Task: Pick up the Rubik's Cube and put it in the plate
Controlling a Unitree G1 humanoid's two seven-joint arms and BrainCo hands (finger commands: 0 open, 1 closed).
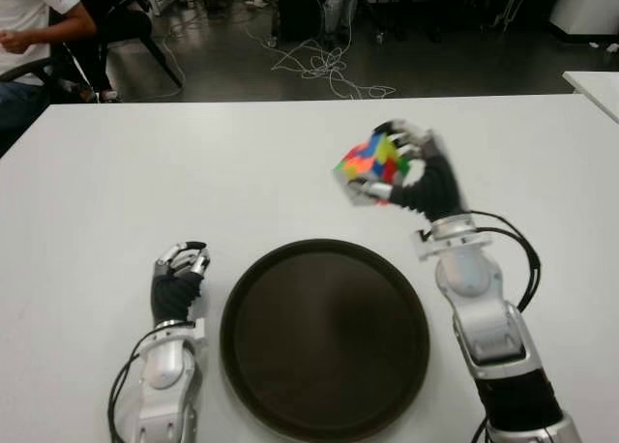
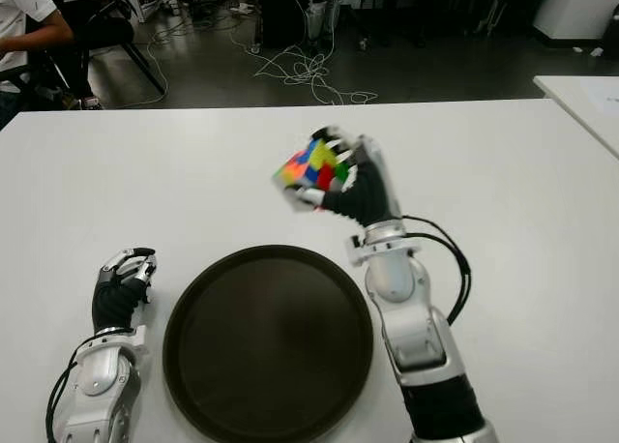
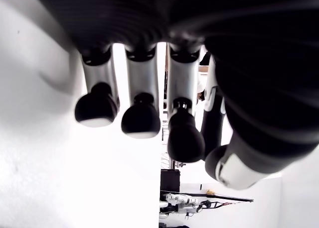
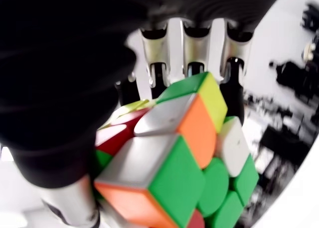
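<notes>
The right hand (image 1: 411,172) is raised above the white surface (image 1: 116,182), its fingers wrapped around the Rubik's Cube (image 1: 372,167). The cube sits in the air beyond the far right edge of the plate (image 1: 324,339), a dark round one lying flat on the near middle of the surface. From the eye views the cube shows only as a patch of mixed colours against the black palm. The right wrist view gives what they cannot: the cube (image 4: 169,163) fills the picture, its layers twisted out of line, with green, orange, yellow, white and red faces, and the metal fingers (image 4: 192,44) close over its far side.

The left hand (image 1: 179,274) shows just left of the plate on the near side, holding nothing. In the eye views its fingers look bent inward; the left wrist view shows them (image 3: 142,103) hanging side by side with dark rounded tips, loosely curled over the bright surface (whether the tips touch it cannot be told). That view also catches, well behind the fingers, a slice of dark equipment that the head camera does not place.

The surface is plain white, and a second white surface (image 1: 595,85) cuts in at the far right. Beyond lies a dark floor with a tangle of white cables (image 1: 324,66) on it. At the far left a seated person (image 1: 29,37) in a white shirt is partly in view beside a dark chair (image 1: 126,22).
</notes>
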